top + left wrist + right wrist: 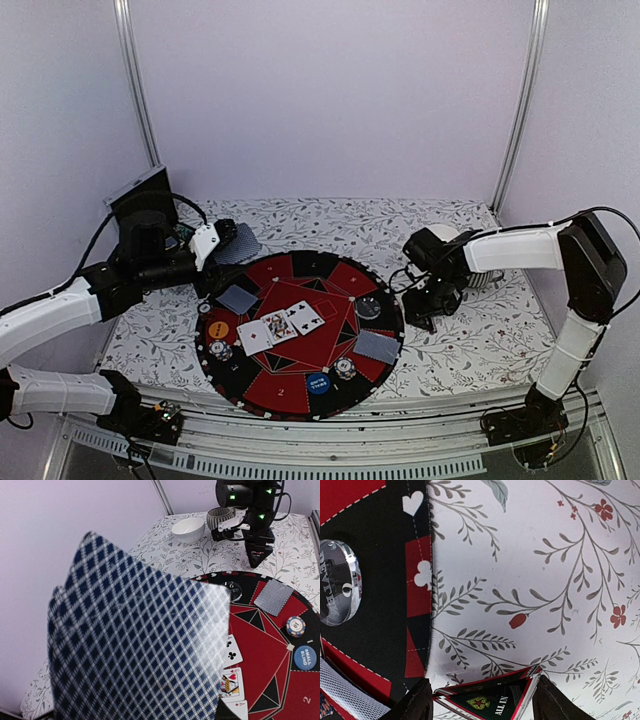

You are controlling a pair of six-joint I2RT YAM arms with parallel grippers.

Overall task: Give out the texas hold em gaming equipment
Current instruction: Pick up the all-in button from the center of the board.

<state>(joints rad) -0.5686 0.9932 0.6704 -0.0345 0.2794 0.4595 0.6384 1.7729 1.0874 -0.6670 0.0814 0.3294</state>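
Observation:
My left gripper (220, 243) hovers at the round poker mat's (300, 400) far-left edge, shut on a stack of checkered-back playing cards (238, 243). Those cards (135, 640) fill the left wrist view and hide the fingers. My right gripper (428, 312) points down just off the mat's right rim. In its wrist view the black-red triangle marker (492, 701), lettered ALL IN, spans the gap between both fingers (415, 702) of the right gripper (482, 684), on the tablecloth. The mat holds face-up cards (281, 325), two face-down cards (237, 299) (377, 347), chips (345, 368) (220, 350), an orange button (218, 328) and a blue button (318, 383).
A clear dealer button (337, 582) lies on the mat near the right gripper. A white bowl (188, 529) and a ribbed grey cup (220, 517) stand on the floral cloth behind the right arm. White walls enclose the table on three sides.

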